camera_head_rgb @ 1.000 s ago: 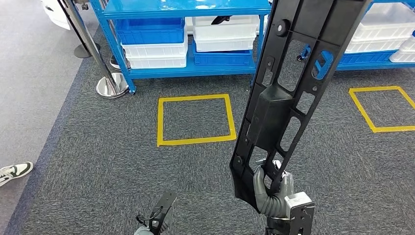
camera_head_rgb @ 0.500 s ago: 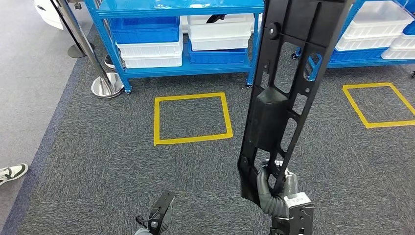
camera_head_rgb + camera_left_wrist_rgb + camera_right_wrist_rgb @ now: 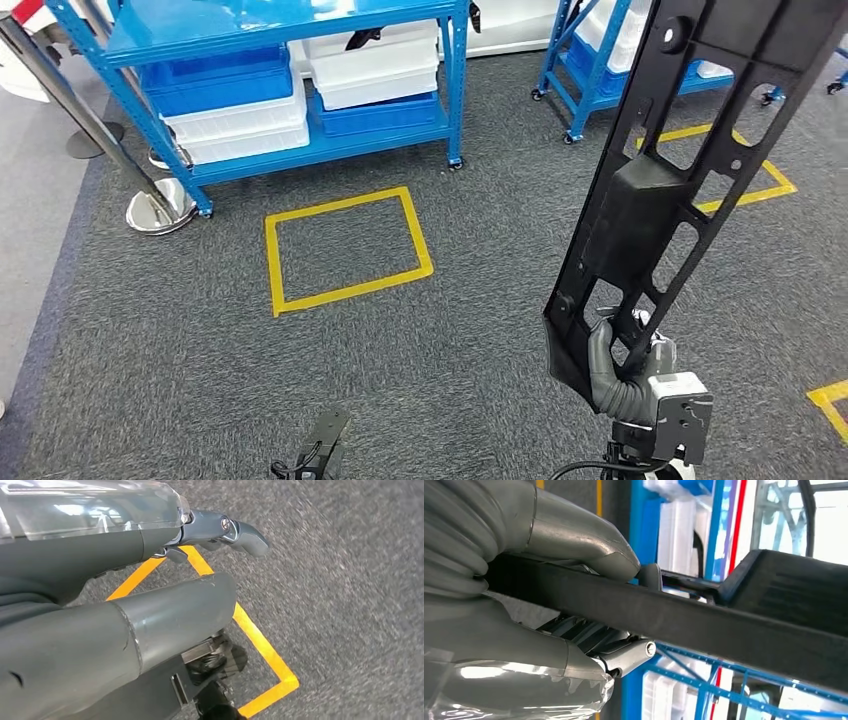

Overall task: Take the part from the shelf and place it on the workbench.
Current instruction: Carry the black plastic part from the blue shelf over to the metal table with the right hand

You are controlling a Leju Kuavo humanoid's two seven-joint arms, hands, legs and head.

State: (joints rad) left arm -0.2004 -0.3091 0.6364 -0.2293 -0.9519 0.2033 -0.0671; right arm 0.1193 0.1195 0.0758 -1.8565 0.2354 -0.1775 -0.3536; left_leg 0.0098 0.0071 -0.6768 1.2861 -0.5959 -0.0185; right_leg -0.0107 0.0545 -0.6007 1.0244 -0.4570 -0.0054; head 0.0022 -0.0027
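Observation:
A long black plastic part (image 3: 680,160) with several cut-outs stands nearly upright at the right of the head view, its top leaning away past the picture's upper edge. My right hand (image 3: 620,365) grips its lower end, fingers hooked through an opening. Up close, the right wrist view has my right hand (image 3: 549,540) clamped around the part's flat edge (image 3: 724,625), thumb on one side and fingers on the other. My left hand (image 3: 318,452) hangs low over the carpet and holds nothing. The left wrist view looks along my left hand (image 3: 150,620), its fingers held apart.
A blue shelf (image 3: 250,30) with blue and white bins (image 3: 375,65) stands ahead on the left, a second blue rack (image 3: 590,70) farther right. Yellow tape squares (image 3: 345,245) mark the grey carpet. A chrome stanchion base (image 3: 160,212) sits by the shelf's left leg.
The whole picture has shifted: the camera has turned, so the shelf and the yellow square now lie further left. My right hand still holds the part upright.

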